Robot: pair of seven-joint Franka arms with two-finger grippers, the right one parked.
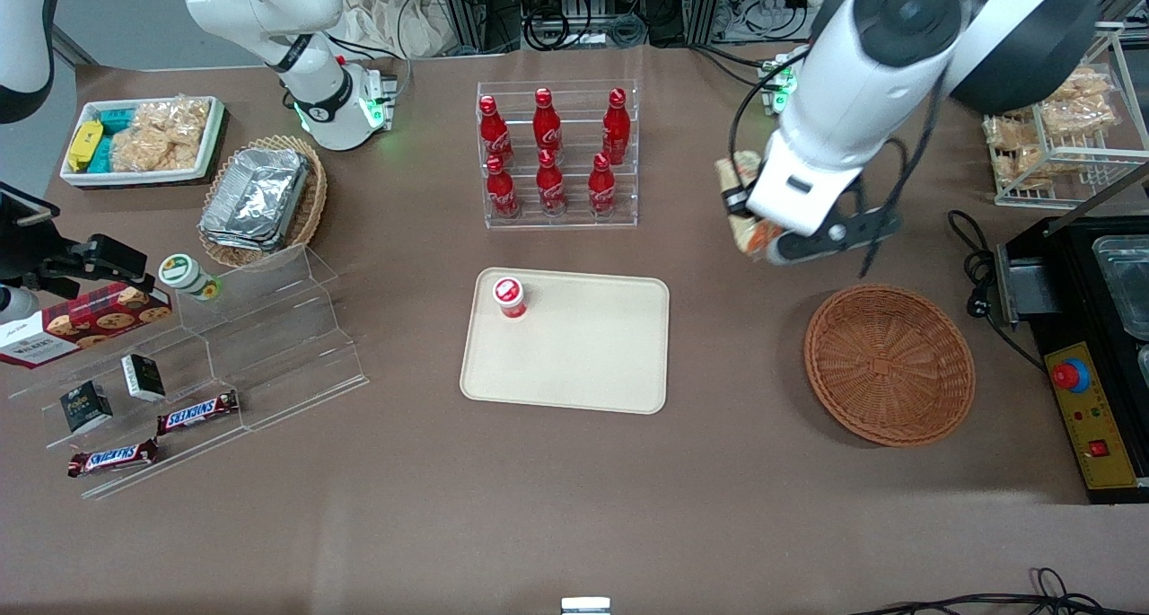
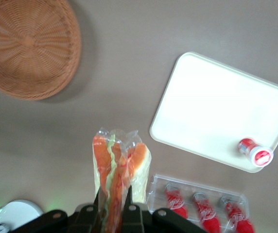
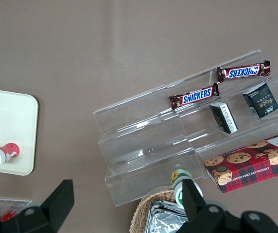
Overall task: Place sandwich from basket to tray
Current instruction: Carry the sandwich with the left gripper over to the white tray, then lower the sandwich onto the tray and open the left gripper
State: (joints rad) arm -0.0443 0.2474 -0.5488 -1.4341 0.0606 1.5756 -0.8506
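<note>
Glossy clear wrap covers the sandwich (image 2: 121, 167); basket (image 1: 889, 364) is woven wicker; tray (image 1: 574, 364) matt plastic.

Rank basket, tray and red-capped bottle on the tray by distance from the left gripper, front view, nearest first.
The gripper holds the sandwich above the table.
1. basket, nearer the camera, toward the working arm's end.
2. tray, mid-table.
3. bottle, on the tray's corner toward the parked arm.

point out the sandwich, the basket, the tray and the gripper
sandwich (image 2: 121, 167): left wrist view, its wrapped orange filling.
basket (image 1: 889, 364): front view, its woven floor.
tray (image 1: 583, 346): front view, its bare middle.
gripper (image 2: 113, 208): left wrist view, shut on the sandwich.
</note>
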